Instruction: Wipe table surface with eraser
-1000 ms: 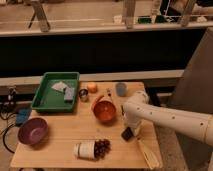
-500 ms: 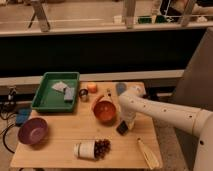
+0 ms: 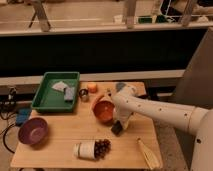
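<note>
Eraser (image 3: 117,129) in tight grip of tool (image 3: 119,124), on table surface (image 3: 60,150) beside orange bowl (image 3: 104,111).

The gripper (image 3: 118,125) is down at the surface (image 3: 60,155), its tip at the dark eraser (image 3: 117,130); the orange bowl (image 3: 104,111) is just beside it, the green tray (image 3: 47,102) well apart beyond.

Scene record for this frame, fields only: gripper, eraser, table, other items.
gripper: low over the table, at the orange bowl's front-right
eraser: dark block at gripper tip, apparently on the wood
table surface: tan planks
orange bowl: centre
green tray: back left, holds grey blocks
purple bowl: front left
</note>
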`<state>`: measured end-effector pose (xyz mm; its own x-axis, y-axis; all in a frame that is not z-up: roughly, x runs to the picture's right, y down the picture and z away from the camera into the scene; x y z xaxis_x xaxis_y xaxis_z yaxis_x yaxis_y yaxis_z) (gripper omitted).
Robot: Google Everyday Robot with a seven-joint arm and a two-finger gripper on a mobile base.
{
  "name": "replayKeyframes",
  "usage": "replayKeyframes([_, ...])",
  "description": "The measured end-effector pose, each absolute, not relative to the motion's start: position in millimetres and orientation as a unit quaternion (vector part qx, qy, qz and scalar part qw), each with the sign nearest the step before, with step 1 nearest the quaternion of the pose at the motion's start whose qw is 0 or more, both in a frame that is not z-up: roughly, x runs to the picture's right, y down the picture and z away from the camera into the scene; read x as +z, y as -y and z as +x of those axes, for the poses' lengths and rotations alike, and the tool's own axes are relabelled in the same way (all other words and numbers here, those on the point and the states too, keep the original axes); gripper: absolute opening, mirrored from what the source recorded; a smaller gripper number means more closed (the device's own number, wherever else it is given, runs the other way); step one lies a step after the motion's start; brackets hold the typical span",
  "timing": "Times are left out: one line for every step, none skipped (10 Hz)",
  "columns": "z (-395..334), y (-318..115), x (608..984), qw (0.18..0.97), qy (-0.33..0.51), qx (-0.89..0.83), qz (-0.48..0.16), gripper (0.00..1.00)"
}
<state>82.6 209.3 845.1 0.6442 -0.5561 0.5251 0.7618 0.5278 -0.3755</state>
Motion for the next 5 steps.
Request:
replayKeyframes([81, -212, 842, 0.854, 0.176, -0.388, -0.297, 0.0])
replayKeyframes([77, -216, 840, 0.851, 0.18, -0.394, -0.297, 0.0])
replayKeyframes([75, -218, 838, 0.85, 0.184, -0.397, -0.295, 0.0])
replayKeyframes([78, -221, 834, 0.849, 0.186, -0.398, -0.295, 0.0])
replayKeyframes([81, -223, 831, 0.849, 0.187, -0.397, -0.295, 0.0])
